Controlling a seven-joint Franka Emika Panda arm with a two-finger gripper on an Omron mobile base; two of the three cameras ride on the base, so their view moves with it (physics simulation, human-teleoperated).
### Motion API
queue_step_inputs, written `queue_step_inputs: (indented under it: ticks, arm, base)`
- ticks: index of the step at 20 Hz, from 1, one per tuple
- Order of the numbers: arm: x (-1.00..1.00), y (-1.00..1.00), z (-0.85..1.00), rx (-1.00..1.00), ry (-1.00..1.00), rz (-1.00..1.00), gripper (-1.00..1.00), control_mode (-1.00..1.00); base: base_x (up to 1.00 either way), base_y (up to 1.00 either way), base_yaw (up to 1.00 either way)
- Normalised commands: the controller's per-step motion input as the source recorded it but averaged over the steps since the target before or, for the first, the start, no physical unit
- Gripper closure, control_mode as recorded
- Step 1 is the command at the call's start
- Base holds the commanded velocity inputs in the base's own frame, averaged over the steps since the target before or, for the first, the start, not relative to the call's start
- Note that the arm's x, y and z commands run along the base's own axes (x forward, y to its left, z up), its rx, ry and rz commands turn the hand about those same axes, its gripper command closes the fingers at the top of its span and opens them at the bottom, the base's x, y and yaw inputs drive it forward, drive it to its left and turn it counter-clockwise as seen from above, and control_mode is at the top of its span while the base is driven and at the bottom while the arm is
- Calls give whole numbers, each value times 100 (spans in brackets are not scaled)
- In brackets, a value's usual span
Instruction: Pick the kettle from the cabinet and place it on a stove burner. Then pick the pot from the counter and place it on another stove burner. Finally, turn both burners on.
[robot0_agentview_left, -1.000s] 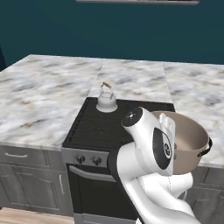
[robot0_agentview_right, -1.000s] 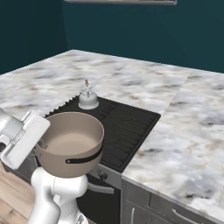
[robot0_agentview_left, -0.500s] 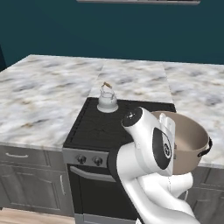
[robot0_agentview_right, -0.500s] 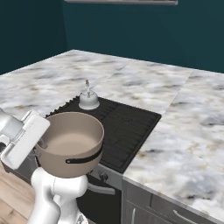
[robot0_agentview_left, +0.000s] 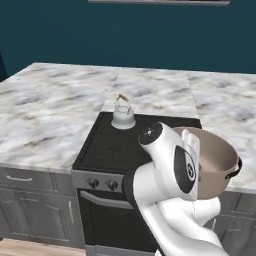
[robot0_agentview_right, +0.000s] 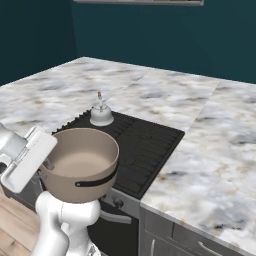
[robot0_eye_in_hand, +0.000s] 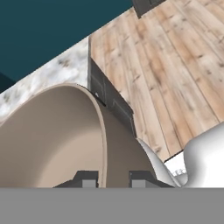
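Observation:
My gripper (robot0_eye_in_hand: 113, 180) is shut on the rim of the tan pot (robot0_eye_in_hand: 57, 135), one finger inside the wall and one outside. The pot (robot0_agentview_left: 216, 161) hangs in the air close to my arm, near the front of the grey stove (robot0_agentview_left: 116, 146), with its cream inside facing up (robot0_agentview_right: 80, 159). The small silvery kettle (robot0_agentview_left: 123, 116) stands upright on the stove's back left burner (robot0_agentview_right: 101, 116). The other black grates (robot0_agentview_right: 145, 145) are bare. The cabinet is in view below the counter.
Marble counter (robot0_agentview_left: 50, 110) runs on both sides of the stove and behind it (robot0_agentview_right: 215, 145). Dark round knobs (robot0_agentview_left: 102, 184) sit on the stove's front panel. Grey drawers (robot0_agentview_left: 30, 200) lie below the counter, and wooden floor (robot0_eye_in_hand: 175, 65) shows under the pot.

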Motion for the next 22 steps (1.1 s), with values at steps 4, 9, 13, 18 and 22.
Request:
queue_step_inputs:
  ticks: [4,9,13,18,22]
  arm:
    - [13,1,0,0,0,0,100,-100]
    - [0,0,0,0,0,0,100,-100]
    - [35,14,0,0,0,0,100,-100]
    - [50,31,0,-3,0,0,100,-100]
    - [24,30,-1,-3,0,4,100,-100]
  base:
    - [0,0,0]
    - [0,0,0]
    - [0,0,0]
    - [0,0,0]
    - [0,0,0]
